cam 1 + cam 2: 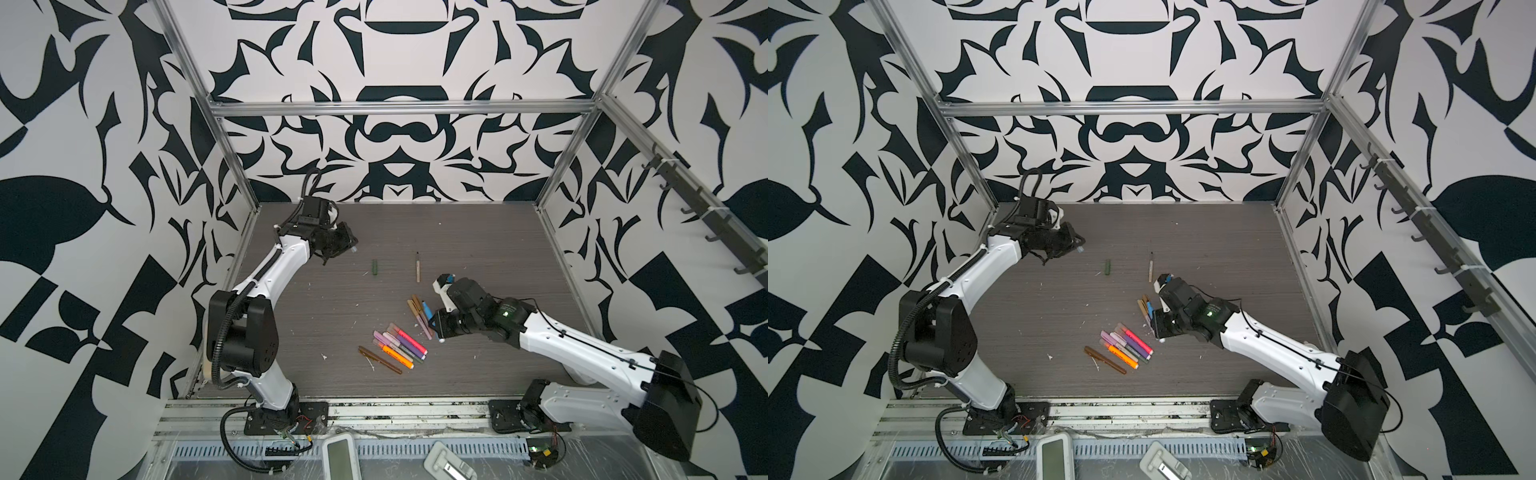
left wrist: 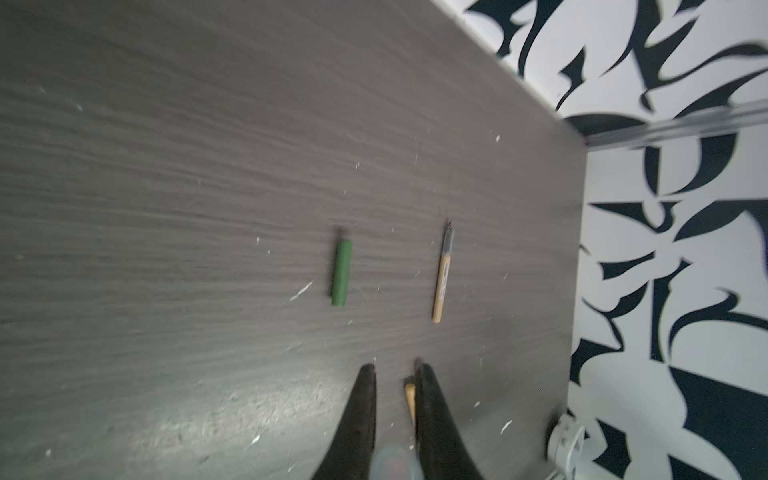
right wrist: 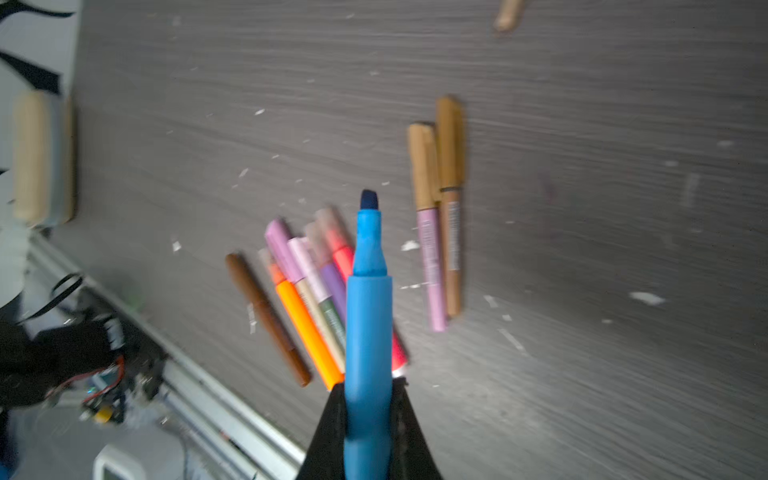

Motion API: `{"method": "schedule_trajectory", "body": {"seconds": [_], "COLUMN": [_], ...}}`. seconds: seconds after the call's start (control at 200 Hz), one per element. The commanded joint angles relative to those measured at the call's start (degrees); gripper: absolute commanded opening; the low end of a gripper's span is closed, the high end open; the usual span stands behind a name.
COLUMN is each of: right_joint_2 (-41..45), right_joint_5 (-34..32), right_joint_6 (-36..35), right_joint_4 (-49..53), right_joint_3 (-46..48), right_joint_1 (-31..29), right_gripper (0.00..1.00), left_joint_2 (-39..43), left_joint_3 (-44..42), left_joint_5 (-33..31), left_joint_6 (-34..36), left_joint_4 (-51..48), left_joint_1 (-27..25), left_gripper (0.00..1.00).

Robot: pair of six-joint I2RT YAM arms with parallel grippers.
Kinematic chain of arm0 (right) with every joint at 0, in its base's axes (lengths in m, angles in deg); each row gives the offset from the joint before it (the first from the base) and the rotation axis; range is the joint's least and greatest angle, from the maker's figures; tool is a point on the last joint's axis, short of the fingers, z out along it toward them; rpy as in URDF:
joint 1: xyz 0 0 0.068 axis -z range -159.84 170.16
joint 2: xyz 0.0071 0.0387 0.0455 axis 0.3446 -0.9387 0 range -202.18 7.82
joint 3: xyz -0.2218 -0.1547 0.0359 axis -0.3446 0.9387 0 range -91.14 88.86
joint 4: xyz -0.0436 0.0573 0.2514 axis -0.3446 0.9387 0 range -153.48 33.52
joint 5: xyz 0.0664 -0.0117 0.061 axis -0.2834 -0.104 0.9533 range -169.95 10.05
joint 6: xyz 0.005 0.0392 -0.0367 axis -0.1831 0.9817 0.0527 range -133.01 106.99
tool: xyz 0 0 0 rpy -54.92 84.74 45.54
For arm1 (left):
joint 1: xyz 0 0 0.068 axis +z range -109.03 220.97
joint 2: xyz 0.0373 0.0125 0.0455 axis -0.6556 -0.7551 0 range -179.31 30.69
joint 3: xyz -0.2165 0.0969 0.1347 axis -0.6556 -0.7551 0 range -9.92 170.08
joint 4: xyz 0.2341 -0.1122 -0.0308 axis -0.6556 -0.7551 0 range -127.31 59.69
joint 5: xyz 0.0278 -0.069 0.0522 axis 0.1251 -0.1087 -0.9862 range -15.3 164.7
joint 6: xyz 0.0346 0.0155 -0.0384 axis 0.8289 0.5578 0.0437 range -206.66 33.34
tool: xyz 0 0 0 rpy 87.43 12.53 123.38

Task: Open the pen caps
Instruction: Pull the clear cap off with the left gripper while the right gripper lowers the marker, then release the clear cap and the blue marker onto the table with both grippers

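The right gripper point(image 3: 369, 386) sits low over the right half of the grey worktop point(image 1: 299, 316), its jaws clamped tight on the barrel of a blue pen point(image 3: 368, 316). That pen's cap is off. The dark chisel tip is bare and sticks out well clear of the jaws.

The left gripper point(image 2: 395, 368) hangs above the worktop near the far left corner. Its fingers are pinched almost together on a translucent cap point(image 2: 392, 461), a pale stub lodged deep between them.

A green cap point(image 1: 375, 267) lies alone in the far half of the worktop, about midway between the side edges. A gold pen point(image 1: 417, 270) lies near it on the right, parallel but apart, uncapped, with its dark tip toward the far edge.

Just beside the right gripper, a pink pen point(image 3: 432, 270) with a gold cap and a tan pen point(image 3: 452, 257) lie side by side, touching. Both have their caps on.

Nearer the front edge a bundle of pens point(image 1: 401, 345) is fanned out with the pens touching one another: pink, purple, orange and green, all capped. A brown pen point(image 1: 380, 360), also capped, lies just beside the bundle on its left. White flecks point(image 1: 324, 356) are scattered across the surface.
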Motion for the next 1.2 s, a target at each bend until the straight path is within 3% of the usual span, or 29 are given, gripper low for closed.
{"method": "schedule_trajectory", "body": {"seconds": [0.0, 0.17, 0.48, 0.755, 0.95, 1.195], "right_joint_2": [-2.5, -9.6, -20.9, -25.8, -26.3, -25.3], "right_joint_5": [-3.7, -2.8, -4.2, -5.1, -5.6, -5.1], "right_joint_6": [-3.8, -7.9, -6.9, -7.2, -6.8, -6.8], "right_joint_4": [1.6, -4.3, -10.2, -10.0, -9.8, -8.7], "right_joint_3": [0.2, -0.2, -3.6, -6.2, -5.9, -5.9], "right_joint_1": [6.5, 12.1, 12.8, 12.8, 12.8, 12.8], "right_gripper": [0.00, 0.00, 0.03, 0.20, 0.50, 0.52], "left_joint_2": [-2.4, -5.7, -8.6, -11.6, -13.9, -17.3], "left_joint_3": [-2.9, -5.8, -9.1, -9.2, -8.4, -5.7], "left_joint_5": [-3.9, -5.9, -4.3, -3.8, -4.8, -6.7], "left_joint_6": [6.0, 5.4, 4.2, 4.9, 5.9, 7.8], "left_joint_4": [-9.6, -9.5, -6.3, -6.1, -6.2, -7.6], "left_joint_1": [-4.5, -7.5, -8.3, -8.5, -8.5, -8.4], "left_gripper": [0.00, 0.00, 0.00, 0.00, 0.02, 0.02]}}
